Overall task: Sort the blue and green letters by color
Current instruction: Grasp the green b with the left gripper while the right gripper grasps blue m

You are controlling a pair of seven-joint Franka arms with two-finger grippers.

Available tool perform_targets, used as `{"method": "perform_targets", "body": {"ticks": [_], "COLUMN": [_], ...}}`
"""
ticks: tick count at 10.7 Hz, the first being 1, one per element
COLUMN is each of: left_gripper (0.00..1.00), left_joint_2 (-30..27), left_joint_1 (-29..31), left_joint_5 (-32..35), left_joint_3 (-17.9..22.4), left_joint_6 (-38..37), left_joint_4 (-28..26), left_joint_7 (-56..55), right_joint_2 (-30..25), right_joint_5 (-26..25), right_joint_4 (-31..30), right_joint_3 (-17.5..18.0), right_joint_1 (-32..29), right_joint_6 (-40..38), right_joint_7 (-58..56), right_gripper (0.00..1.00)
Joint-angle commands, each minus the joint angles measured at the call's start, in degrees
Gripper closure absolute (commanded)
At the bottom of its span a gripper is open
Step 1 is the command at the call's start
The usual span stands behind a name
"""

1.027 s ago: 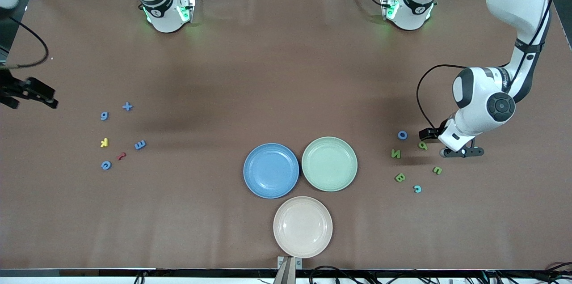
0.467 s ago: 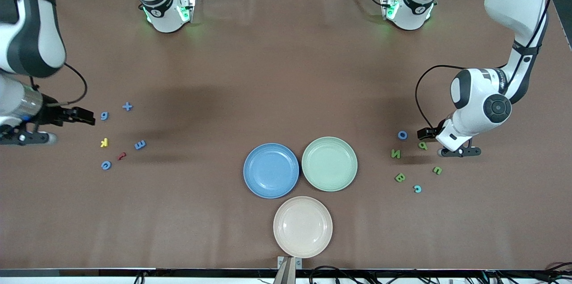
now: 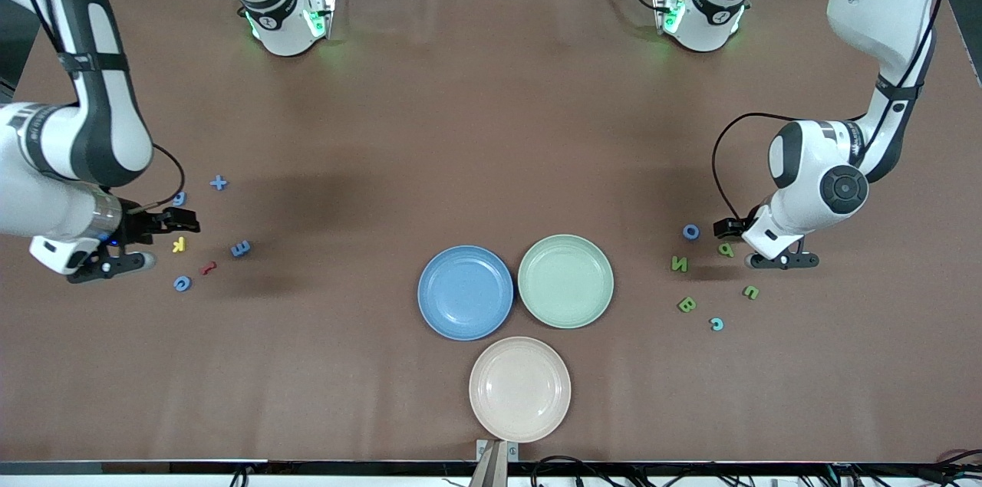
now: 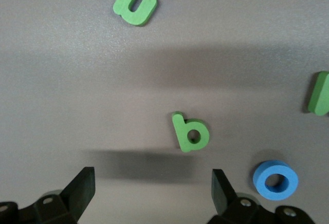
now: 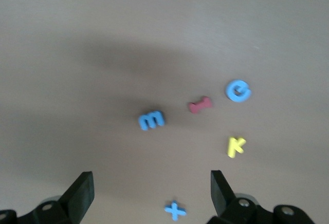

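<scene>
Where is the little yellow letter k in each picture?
Front view: the small yellow letter k lies at the right arm's end of the table, just by the right gripper.
Left wrist view: not in it.
Right wrist view: the k lies on bare table.
Shared landmark: the small red squiggly piece, beside the k in both.

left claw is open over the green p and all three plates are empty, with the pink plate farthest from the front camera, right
Not quite: the pink plate is the nearest to the front camera, as the front view shows. The rest holds: the left claw is open over the green p, and the blue plate and green plate are empty too.
</scene>
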Motion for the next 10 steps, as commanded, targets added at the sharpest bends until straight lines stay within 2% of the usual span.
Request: {"method": "perform_targets", "body": {"ticks": [1, 3, 6, 9, 10], "left_gripper": [0.0, 0.0, 0.0, 0.01, 0.14], "left_joint_2": [1.3, 2.2, 3.2, 3.6, 3.6], "left_joint_1": [-1.1, -2.0, -2.1, -2.0, -2.0], "left_joint_5": [1.4, 1.3, 1.3, 1.3, 1.3], "left_joint_3": [0.8, 0.8, 0.9, 0.9, 0.9], "left_joint_6": [2.2, 2.4, 3.8, 4.6, 4.6], "left_joint_4": [0.3, 1.3, 2.1, 2.2, 2.2], "left_joint_7": [-0.9, -1.0, -1.0, -1.8, -3.0], "right_joint_2": [0.1, 0.4, 4.0, 8.0, 8.4], "right_joint_5": [0.7, 0.5, 0.5, 0.5, 0.5], "right_joint_4": [-3.8, -7.0, -10.7, -10.6, -10.6], "right_joint_3": [0.1, 0.0, 0.1, 0.1, 0.1], "right_joint_1": [2.8, 4.1, 4.2, 4.0, 3.9], "right_joint_6": [4.7, 10.6, 20.8, 24.9, 25.3], "right_joint_7": [-2.0, -4.9, -12.2, -13.8, -14.9], "right_gripper": [0.0, 0.0, 0.0, 0.0, 0.0]}}
